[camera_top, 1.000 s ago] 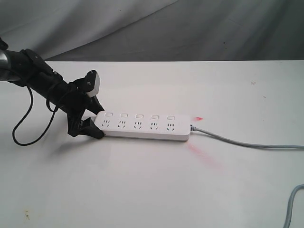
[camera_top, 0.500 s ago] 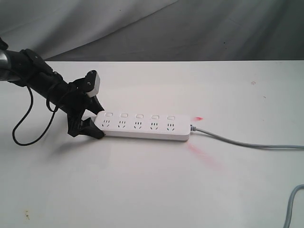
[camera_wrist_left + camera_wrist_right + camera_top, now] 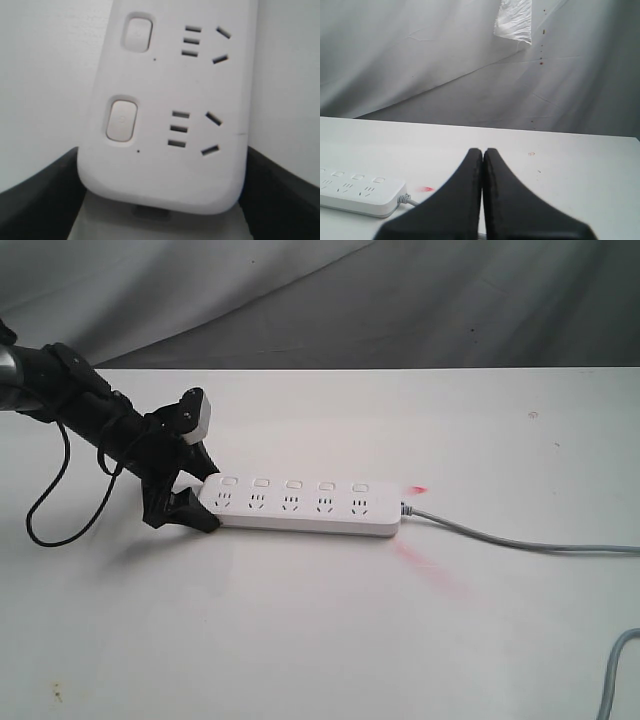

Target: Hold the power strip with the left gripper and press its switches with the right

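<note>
The white power strip (image 3: 300,519) lies flat on the white table, its row of switches (image 3: 293,484) along the far side and a grey cord (image 3: 500,538) leaving its right end. My left gripper (image 3: 203,498) grips the strip's left end, one black finger against each long side. In the left wrist view that rounded end of the power strip (image 3: 165,170) fills the space inside the left gripper (image 3: 161,160), with two switches (image 3: 121,121) showing. My right gripper (image 3: 483,152) is shut and empty, off the exterior view. Its view shows the power strip (image 3: 355,192) lower and some way off.
Red smears (image 3: 430,572) mark the table (image 3: 300,640) near the strip's right end. A second grey cable (image 3: 612,680) rises at the front right corner. A black cable loop (image 3: 45,510) hangs from the left arm. Grey cloth backs the scene.
</note>
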Robot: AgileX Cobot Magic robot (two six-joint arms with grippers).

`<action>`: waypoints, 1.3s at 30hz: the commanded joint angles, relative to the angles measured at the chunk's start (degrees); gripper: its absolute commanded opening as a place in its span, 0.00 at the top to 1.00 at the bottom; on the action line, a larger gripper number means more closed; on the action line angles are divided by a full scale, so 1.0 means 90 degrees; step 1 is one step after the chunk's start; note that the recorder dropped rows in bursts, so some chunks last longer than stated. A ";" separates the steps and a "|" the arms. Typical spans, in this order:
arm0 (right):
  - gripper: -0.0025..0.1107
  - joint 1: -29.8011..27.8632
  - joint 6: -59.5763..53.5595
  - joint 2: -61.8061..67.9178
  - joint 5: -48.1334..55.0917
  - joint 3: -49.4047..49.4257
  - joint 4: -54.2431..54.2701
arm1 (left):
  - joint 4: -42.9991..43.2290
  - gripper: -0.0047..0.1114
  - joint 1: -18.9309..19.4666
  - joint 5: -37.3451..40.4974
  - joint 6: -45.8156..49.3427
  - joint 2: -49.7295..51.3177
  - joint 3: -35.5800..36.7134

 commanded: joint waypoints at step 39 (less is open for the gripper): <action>0.98 -0.0046 0.0017 -0.0036 0.0023 0.0023 -0.0065 | 0.0899 0.95 -0.0021 0.1481 -0.7187 -0.4057 0.0109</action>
